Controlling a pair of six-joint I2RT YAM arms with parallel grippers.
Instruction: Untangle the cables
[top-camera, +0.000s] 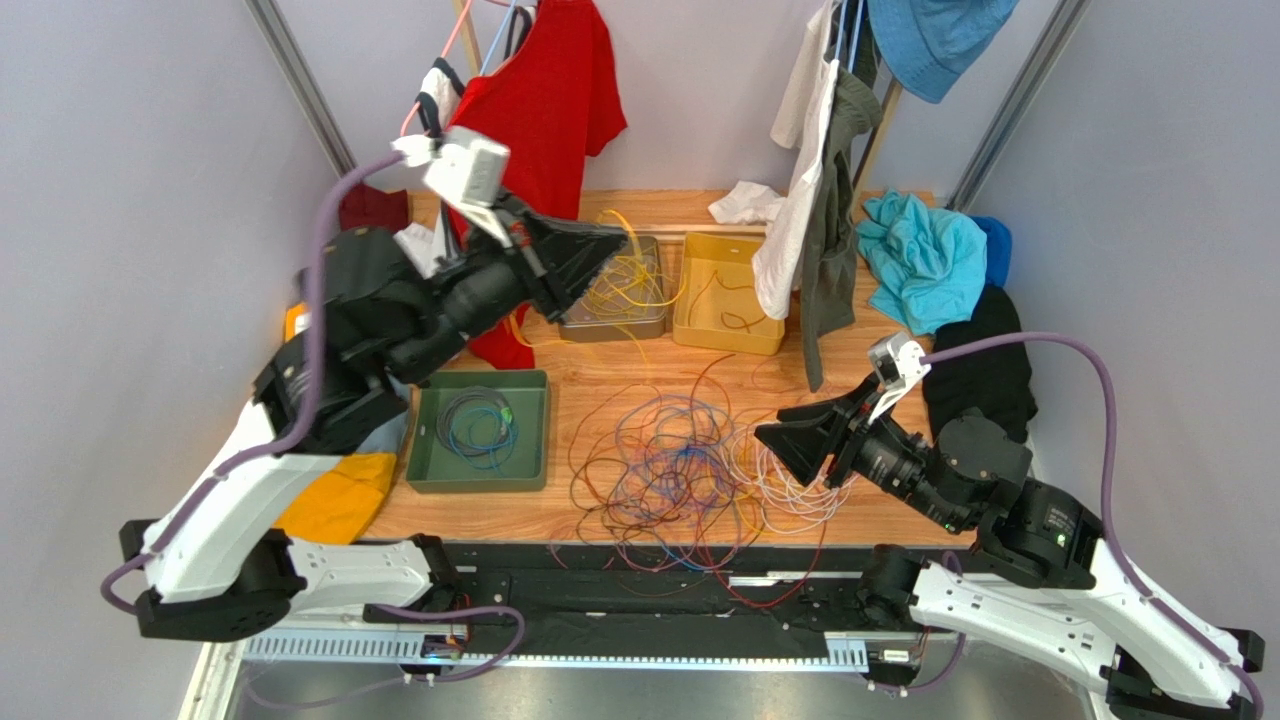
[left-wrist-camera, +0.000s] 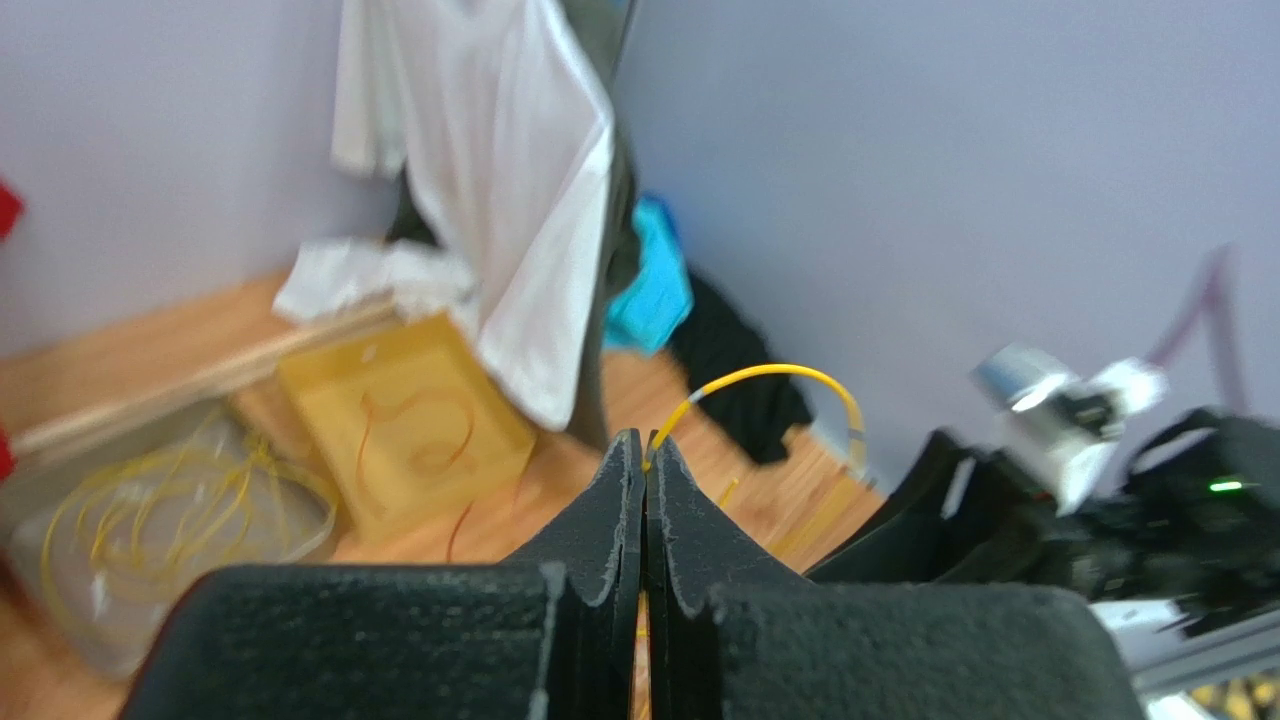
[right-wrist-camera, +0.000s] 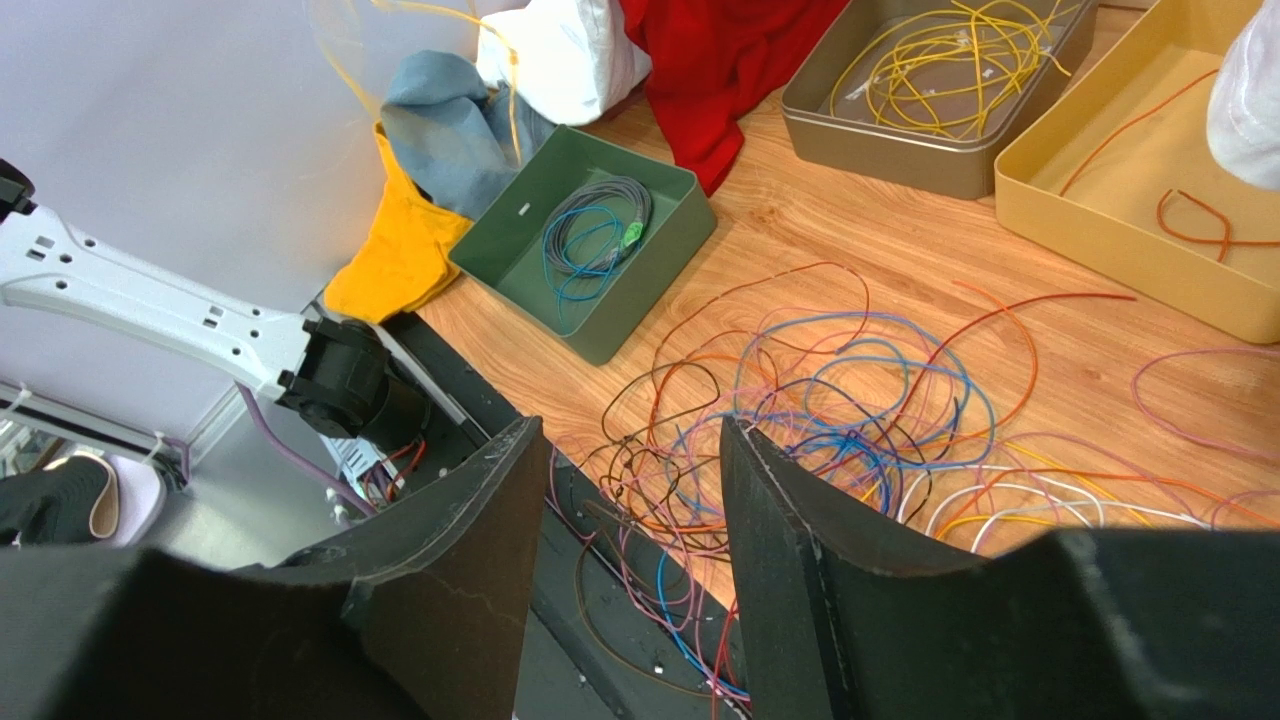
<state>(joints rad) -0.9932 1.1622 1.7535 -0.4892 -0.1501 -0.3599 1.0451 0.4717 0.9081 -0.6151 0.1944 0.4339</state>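
The left tool (left-wrist-camera: 646, 450) is pressing its two fingers tightly together, pinching a yellow cable (left-wrist-camera: 769, 372) that is arching up and off to the right from the tips. Seen from above, this tool is hanging raised over the grey tray (top-camera: 609, 332) at the far side of the bench (top-camera: 594, 375), where more yellow strands are lying in loose loops. A thin yellow line seems to be trailing down from the tool toward that tray, though the view is too coarse to be sure.

The right tool (right-wrist-camera: 628, 435) is standing with its fingers spread wide, holding nothing, and hovering over the near right edge of the tangle of cables (right-wrist-camera: 842, 390). That tangle of blue, orange, red, purple and white loops is sprawling across the near middle of the bench. Just left of it a green tray (top-camera: 473, 482) is holding a small coil. Far of it, right of the grey tray, a yellow tray (top-camera: 729, 339) is holding a few orange strands.
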